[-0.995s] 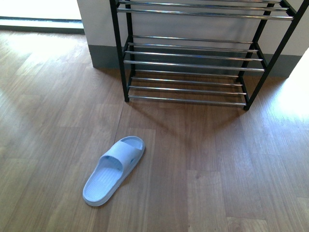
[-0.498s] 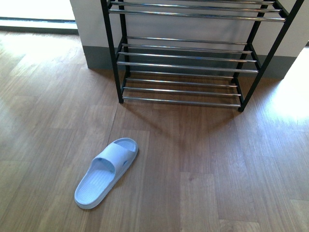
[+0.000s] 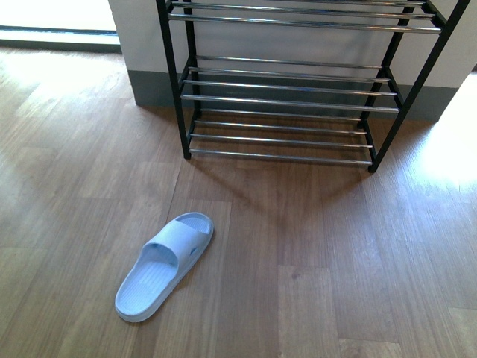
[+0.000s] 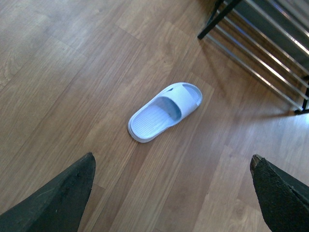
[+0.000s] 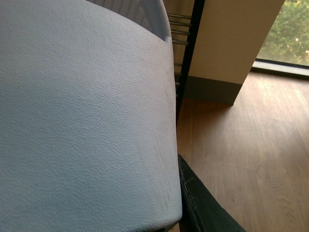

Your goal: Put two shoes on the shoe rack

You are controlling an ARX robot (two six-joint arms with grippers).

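Left fingers (image 4: pixel 58 193) apart | right fingers (image 5: pixel 203 208) clamp sandal (image 5: pixel 82 111) | other sandal (image 3: pixel 164 267) on floor (image 3: pixel 313 261)

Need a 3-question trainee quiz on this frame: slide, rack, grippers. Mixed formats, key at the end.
1. True or false: a sandal lies on the shoe rack's visible shelves.
2. The left gripper is: A) open, apart from the floor sandal; B) shut on it; C) out of view.
3. Right wrist view: what presses against the dark finger?
Key: 1 false; 2 A; 3 a second sandal, likely gripped.
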